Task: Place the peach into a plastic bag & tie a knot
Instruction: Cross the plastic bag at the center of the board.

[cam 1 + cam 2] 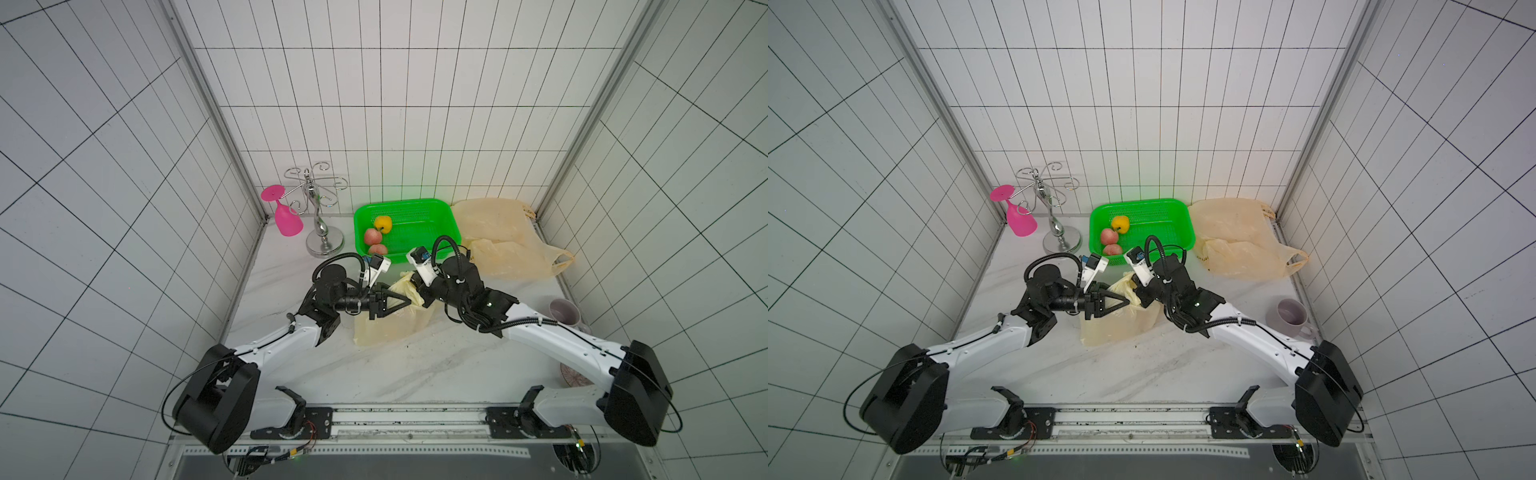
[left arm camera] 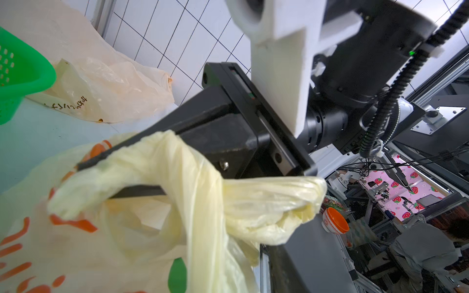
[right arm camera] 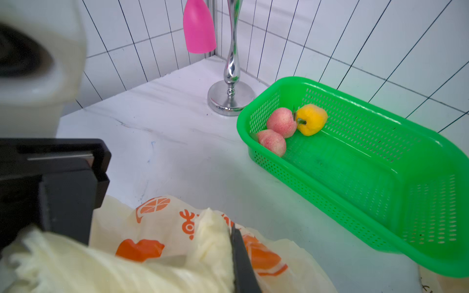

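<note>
- The green basket [image 1: 424,237] sits at the back of the counter [image 1: 415,365], against the tiled wall.
- Two peaches [image 1: 372,236] [image 1: 378,249] lie in the basket's left end, touching each other. A yellow fruit [image 1: 383,223] rests against the rear one.
- The plastic bag [image 1: 386,328], pale yellow with orange print, stands on the counter just in front of the basket's left half. Its top is gathered into twisted handles. Whether a peach is inside it cannot be told.
- The left gripper [image 1: 1125,303] reaches in from the basket's front-left, level over the bag's top. Its fingers [image 1: 1115,297] lie against the handle plastic. They are partly parted, not pinching.
- The right gripper [image 1: 422,297] comes down in front of the basket's middle, tip to tip with the left one. Its fingers [image 3: 241,258] are clenched on a twisted handle of the bag.
- A second, crumpled bag [image 1: 498,241] lies just beside the basket's right end.
- A chrome stand [image 1: 324,243] is just beside the basket's left end. A pink glass [image 1: 286,222] hangs upside down from it, farther left.
- A mug [image 1: 563,311] stands well apart, to the basket's front-right.
</note>
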